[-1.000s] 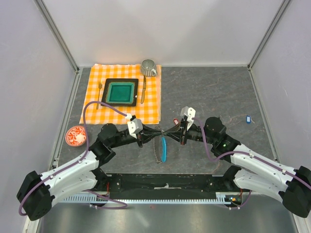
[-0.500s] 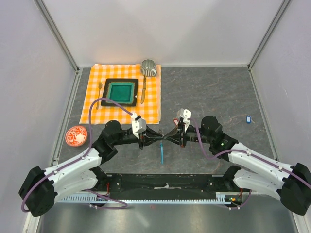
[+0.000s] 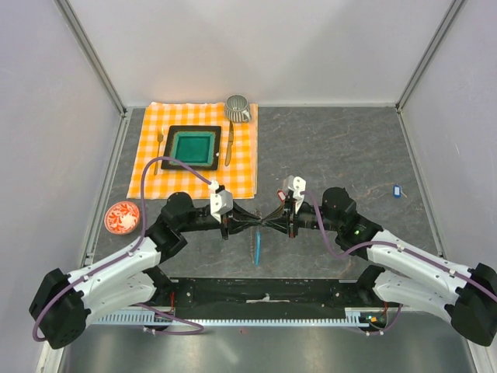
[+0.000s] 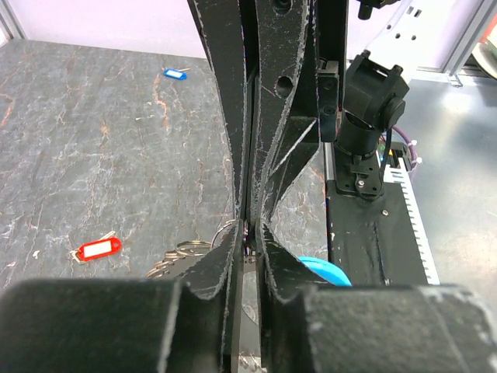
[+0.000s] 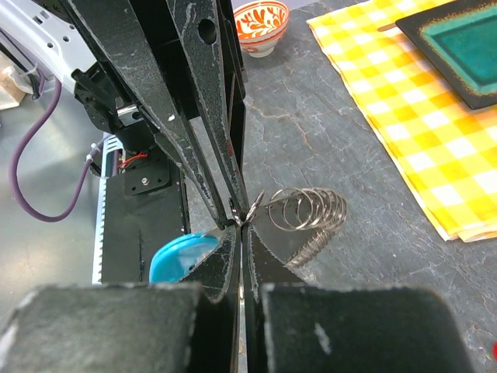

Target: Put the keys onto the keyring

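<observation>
My left gripper point(image 3: 257, 224) and right gripper point(image 3: 267, 224) meet tip to tip above the middle of the table. Both are shut on the thin wire of the keyring point(image 3: 255, 250), which hangs below them edge-on, its light-blue strip showing. In the left wrist view the left gripper point(image 4: 250, 233) pinches the wire, with the coil point(image 4: 182, 252) to its left. From the right wrist, the right gripper point(image 5: 241, 224) grips beside the coil loops point(image 5: 311, 208). The red key point(image 3: 281, 194) point(image 4: 97, 249) lies on the table just behind the grippers. The blue key point(image 3: 396, 189) point(image 4: 175, 73) lies far right.
An orange checked cloth point(image 3: 155, 167) at the back left carries a dark plate point(image 3: 192, 147), a fork point(image 3: 159, 148), a knife point(image 3: 229, 144) and a metal cup point(image 3: 238, 107). A red-patterned bowl point(image 3: 122, 217) point(image 5: 260, 19) sits at the left edge. Walls close in three sides.
The keyring, a second ago spread as a wider loop under the grippers, now hangs narrow and edge-on. The left gripper has shifted a little towards the front.
</observation>
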Controlling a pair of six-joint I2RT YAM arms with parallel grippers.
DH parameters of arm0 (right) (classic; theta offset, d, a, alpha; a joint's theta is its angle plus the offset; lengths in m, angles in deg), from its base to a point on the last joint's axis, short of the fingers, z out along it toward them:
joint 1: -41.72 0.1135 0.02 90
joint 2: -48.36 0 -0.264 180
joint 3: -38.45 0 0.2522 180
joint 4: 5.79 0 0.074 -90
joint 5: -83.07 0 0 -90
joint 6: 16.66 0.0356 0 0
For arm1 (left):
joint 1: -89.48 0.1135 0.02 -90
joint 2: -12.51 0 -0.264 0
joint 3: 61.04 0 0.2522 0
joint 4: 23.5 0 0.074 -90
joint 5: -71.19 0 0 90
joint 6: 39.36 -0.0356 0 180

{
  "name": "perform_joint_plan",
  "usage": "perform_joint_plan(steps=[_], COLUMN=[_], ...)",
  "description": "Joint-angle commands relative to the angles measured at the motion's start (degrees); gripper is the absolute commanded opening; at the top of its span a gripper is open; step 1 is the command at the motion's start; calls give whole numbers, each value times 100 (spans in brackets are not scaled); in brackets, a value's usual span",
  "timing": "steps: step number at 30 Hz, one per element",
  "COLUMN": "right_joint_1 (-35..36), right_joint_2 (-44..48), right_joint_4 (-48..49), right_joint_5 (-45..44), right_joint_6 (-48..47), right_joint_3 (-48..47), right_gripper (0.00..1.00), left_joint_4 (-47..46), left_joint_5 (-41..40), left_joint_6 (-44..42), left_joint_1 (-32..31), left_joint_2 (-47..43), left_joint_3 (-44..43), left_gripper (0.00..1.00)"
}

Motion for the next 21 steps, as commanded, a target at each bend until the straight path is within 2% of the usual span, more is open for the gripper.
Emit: perform_joint_plan(steps=[1,10,12,21], right_joint_1=[34,34,34,34], right_joint_2=[104,174,201,271], right_joint_4=[304,260,251,189], right_joint_5=[-285,-241,-276,-320], right_joint_6=[-61,-43,-61,-105], right_joint_3=[-332,-350,-332,-332], right_gripper=[1,1,1,1], left_joint_4=[-113,159,212,441], left_joint_5=[357,243,181,-302], left_joint_6=[53,-9,-17,88], left_joint_1=[-171,-171,-171,-171], left_joint_2=[-125,-28,-46,-81], left_joint_3=[-259,-267,-267,-223], left_gripper=[20,28,33,30])
